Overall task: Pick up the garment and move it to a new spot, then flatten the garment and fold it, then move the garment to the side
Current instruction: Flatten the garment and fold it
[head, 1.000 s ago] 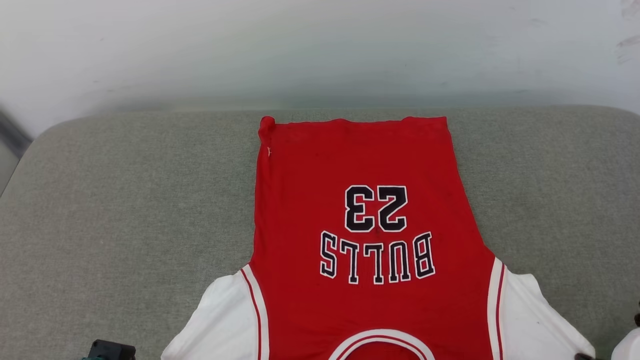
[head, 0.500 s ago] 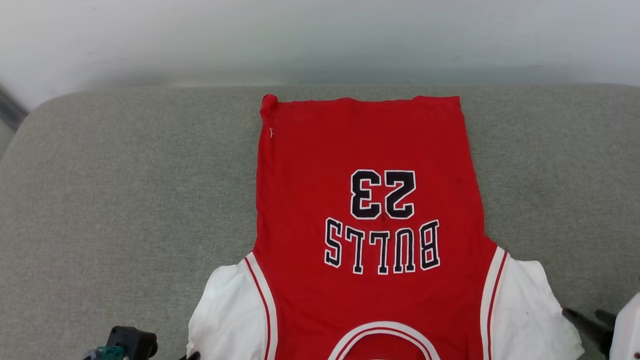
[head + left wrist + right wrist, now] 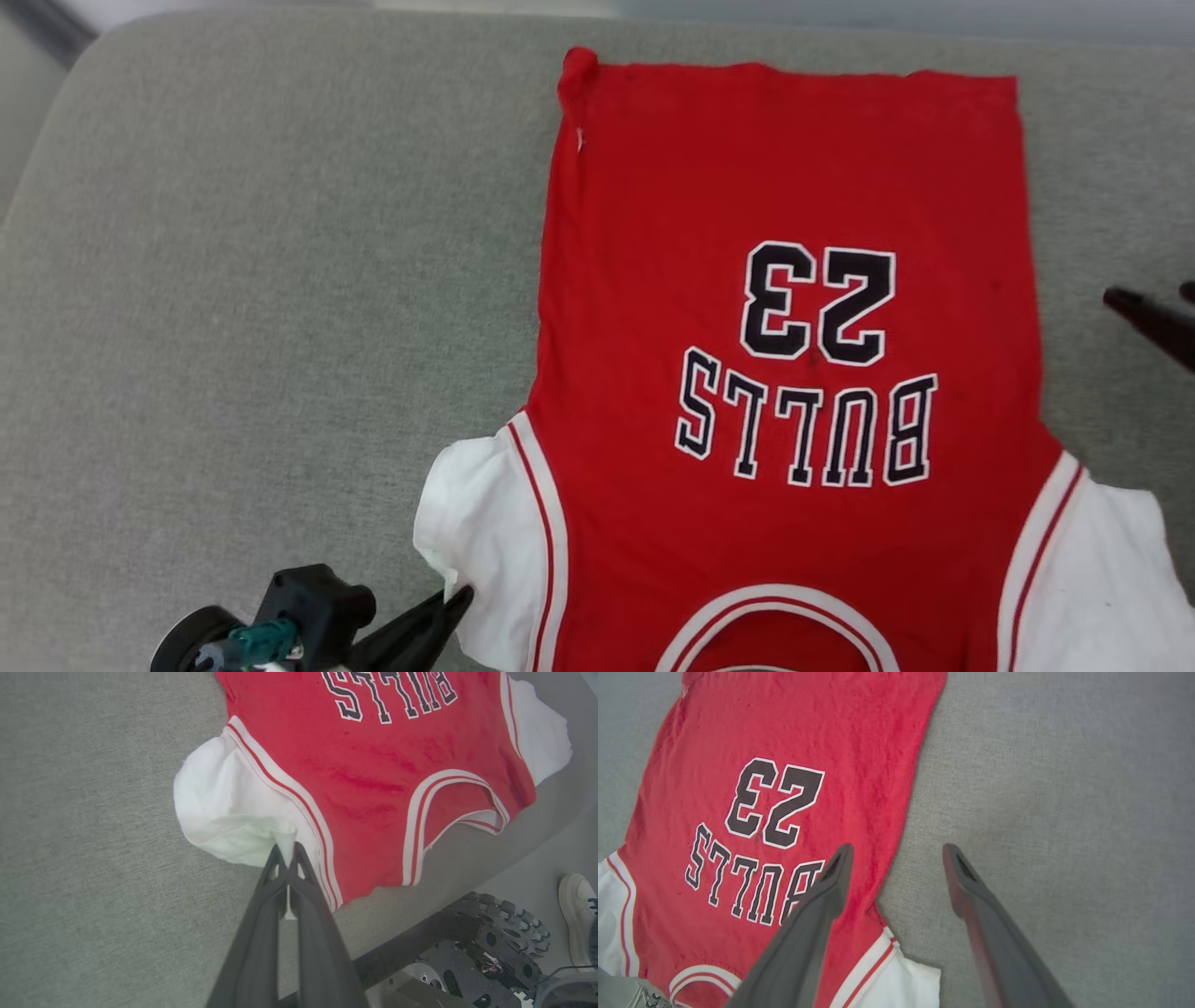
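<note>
On the grey surface [image 3: 233,280], the garment [image 3: 794,187] lies flat, collar nearest the robot. The left gripper [image 3: 286,847] pinches its white sleeve [image 3: 219,807]; the right gripper [image 3: 897,851] hovers with fingers spread, over the garment's side edge.

The red front of the garment [image 3: 794,187] carries two readable marks in dark, white-outlined block characters. The word "BULLS" [image 3: 805,429] lies nearer the collar [image 3: 775,595]. The number "23" [image 3: 818,303] sits just past the word, farther from the collar. Both appear upside down in the head view.
</note>
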Controlling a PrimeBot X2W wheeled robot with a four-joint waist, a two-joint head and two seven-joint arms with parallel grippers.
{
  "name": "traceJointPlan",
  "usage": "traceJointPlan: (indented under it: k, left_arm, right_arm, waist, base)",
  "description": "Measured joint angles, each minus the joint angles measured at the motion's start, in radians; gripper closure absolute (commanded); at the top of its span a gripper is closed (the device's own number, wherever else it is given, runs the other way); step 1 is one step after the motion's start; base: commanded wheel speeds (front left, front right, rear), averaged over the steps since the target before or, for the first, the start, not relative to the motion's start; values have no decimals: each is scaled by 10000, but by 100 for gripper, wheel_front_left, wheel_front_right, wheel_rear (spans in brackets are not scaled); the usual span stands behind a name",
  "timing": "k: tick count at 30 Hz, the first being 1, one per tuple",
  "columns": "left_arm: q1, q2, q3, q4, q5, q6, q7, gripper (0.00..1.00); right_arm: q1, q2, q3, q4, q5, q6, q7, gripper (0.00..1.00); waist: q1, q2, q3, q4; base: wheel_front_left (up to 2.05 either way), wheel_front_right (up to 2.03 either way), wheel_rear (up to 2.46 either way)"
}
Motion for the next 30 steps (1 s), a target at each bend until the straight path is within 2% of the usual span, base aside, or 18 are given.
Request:
traceJointPlan:
  k: [5,13,21,29,30]
  left_arm:
    - [-637,-163,-268,-506,244,-222,56,100]
    - [-1394,-608,-663,-759,401,-617,-111,100]
    - [-1680,-1060,-855,-619,196,-826,-407,100]
    - [-1977,-1221,-911,-324,198,-1011,-717,100]
    - [-2001,-1244,-913,-307,198,-1011,-725,100]
  right_arm:
    - [-2210,-186,194,771,-848,0,1260,0]
    - [-5115,-251,-288,2483,-2786,0,2589,0]
    - [-6306,-692,-416,3275,-4305,0,3221,0]
    - [-6414,-1022,59,3407,-4577,0,3440,0]
    - [-6413,-970,-27,3415,-4562,0,3465,38]
  waist:
    - [1,0,896,654]
    - [1,0,2177,1773]
    - [0,0,3180,2717]
    - [-1,0,3698,3199]
    - [-1,0,3708,3212]
  base:
    - [0,0,0]
    - [0,0,0]
    - [0,0,0]
    - [0,0,0]
    - [0,0,0]
